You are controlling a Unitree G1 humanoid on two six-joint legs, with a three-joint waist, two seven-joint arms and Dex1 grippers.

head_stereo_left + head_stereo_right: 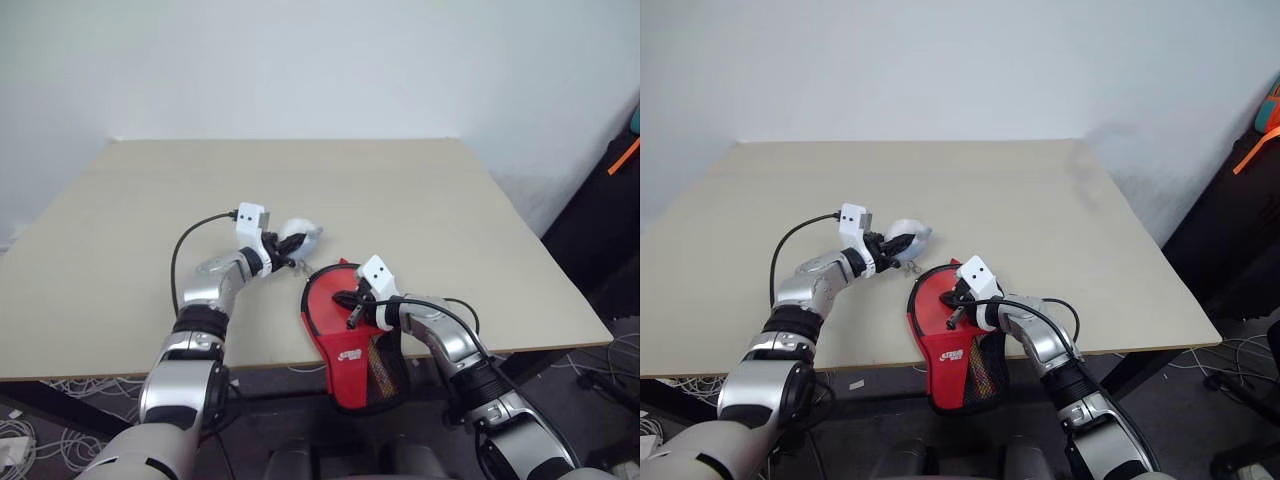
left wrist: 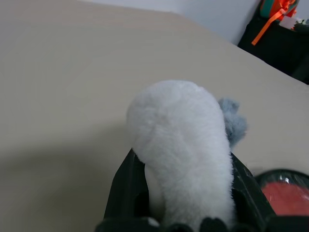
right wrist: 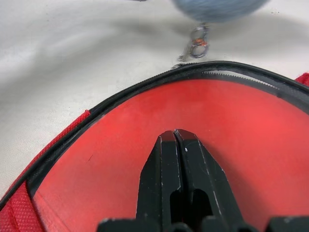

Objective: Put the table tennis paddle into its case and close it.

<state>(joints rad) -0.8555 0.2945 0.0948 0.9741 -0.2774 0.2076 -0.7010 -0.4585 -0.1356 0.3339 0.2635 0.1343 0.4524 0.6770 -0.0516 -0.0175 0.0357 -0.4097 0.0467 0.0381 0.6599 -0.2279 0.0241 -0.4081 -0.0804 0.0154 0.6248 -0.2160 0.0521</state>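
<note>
The case [image 1: 352, 352], red with black edging, a logo and dark mesh, lies at the table's front edge with its narrow end hanging over it. Its zip edging [image 3: 145, 84] runs around its own red cover; the table tennis paddle is hidden. My right gripper [image 3: 176, 135] is shut and empty, its tips resting on that red cover. Just beyond the case, my left gripper [image 1: 284, 250] is shut on a whitish-grey fluffy lump [image 2: 178, 145]. A small metal ring [image 3: 198, 43] hangs from the lump close to the zip edging.
The beige table [image 1: 350, 190] stretches bare behind and to both sides of the case. Dark equipment with an orange strap [image 1: 622, 155] stands off the table's right side. Cables [image 1: 30, 430] lie on the floor at the lower left.
</note>
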